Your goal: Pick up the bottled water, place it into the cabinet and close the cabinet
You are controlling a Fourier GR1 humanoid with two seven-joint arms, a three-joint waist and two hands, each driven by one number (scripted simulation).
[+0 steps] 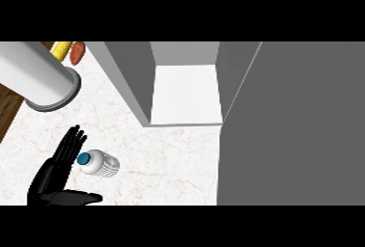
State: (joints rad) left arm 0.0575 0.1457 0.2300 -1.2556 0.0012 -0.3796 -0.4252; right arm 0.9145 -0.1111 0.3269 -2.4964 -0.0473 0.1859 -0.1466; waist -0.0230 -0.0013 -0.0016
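Note:
The bottled water (100,163) stands on the pale marble counter (164,159), seen from above as a white ribbed bottle with a blue cap. My left hand (51,182) is at the lower left with straight fingers pointing away from me and the thumb out to the right. Its fingertips (71,140) lie right beside the bottle's left side; I cannot tell whether they touch. The hand is open and holds nothing. The cabinet (187,94) stands open ahead, its white inside bare. Its grey door (299,125) fills the right of the view. My right hand does not show.
A large white cylinder (39,75) with a grey rim lies at the upper left. Behind it are a yellow item (61,48) and an orange-red one (77,53). The counter's left edge (8,126) borders brown wood.

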